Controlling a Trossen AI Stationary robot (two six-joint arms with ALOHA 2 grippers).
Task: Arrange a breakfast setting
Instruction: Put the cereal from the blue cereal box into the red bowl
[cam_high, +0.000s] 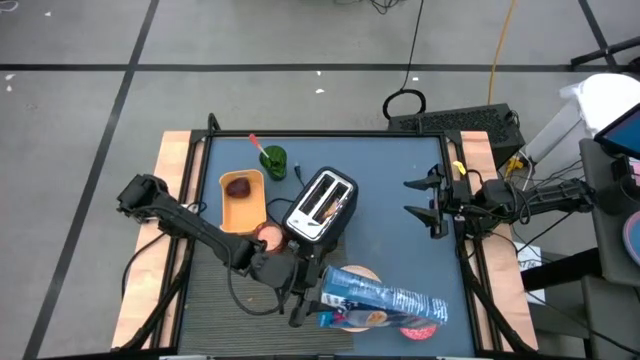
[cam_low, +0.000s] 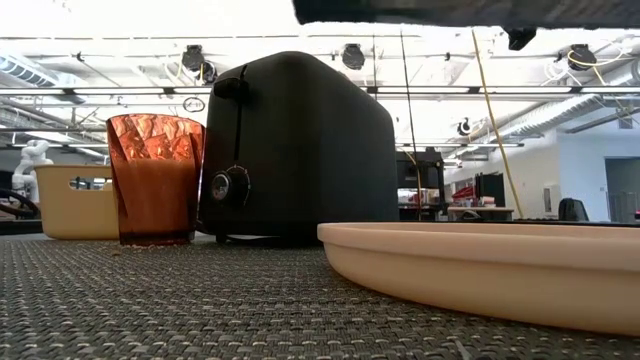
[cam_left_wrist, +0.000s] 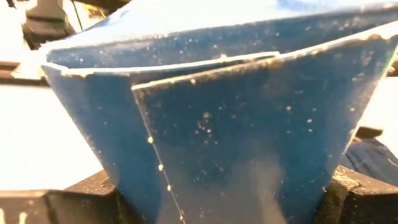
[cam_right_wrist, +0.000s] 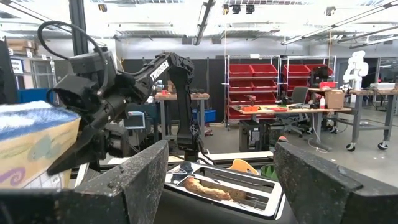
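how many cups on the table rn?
2. A green cup behind the orange container; a reddish tumbler by the toaster's left side. The blue box could hide more.

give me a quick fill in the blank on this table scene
The left gripper grips a ___ box tipped on its side. The toast sits in the slots of the ___. The right gripper, waiting at the table's right side, has its fingers ___.
Missing words: blue; toaster; open.
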